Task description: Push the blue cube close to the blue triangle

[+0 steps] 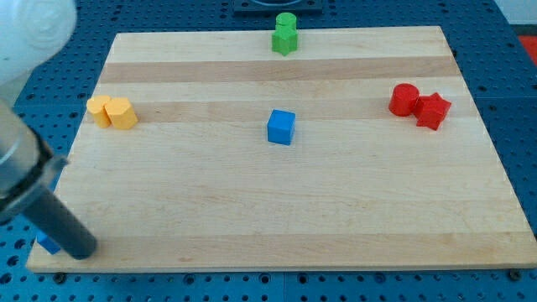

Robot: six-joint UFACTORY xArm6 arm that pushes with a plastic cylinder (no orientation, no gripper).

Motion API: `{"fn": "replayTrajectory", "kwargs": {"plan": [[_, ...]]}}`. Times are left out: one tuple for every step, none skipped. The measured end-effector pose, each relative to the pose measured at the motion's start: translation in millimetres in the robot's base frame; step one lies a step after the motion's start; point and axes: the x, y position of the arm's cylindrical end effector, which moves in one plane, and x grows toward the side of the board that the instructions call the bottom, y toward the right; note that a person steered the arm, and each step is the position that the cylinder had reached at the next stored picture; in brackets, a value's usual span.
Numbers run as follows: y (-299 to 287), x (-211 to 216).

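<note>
The blue cube (pixel 281 127) sits near the middle of the wooden board (pixel 277 210). A small bright blue piece (pixel 46 244), probably the blue triangle, peeks out at the board's bottom-left corner, mostly hidden behind my rod. My tip (pixel 81 249) is at the bottom-left corner, right beside that blue piece and far to the left of and below the blue cube. The arm's blurred body fills the view's left edge.
Two green blocks (pixel 285 33) stand at the board's top edge. Two yellow blocks (pixel 112 111) sit together at the left. A red cylinder (pixel 404 100) and a red star-like block (pixel 433 110) touch at the right. A blue perforated table surrounds the board.
</note>
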Motion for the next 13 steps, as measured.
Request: {"fn": "replayTrajectory", "kwargs": {"plan": [[82, -12], [181, -35], [244, -88], [265, -159], [270, -202], [244, -201], [216, -182], [198, -160], [194, -134], [201, -115], [201, -92], [195, -79], [172, -76]]}}
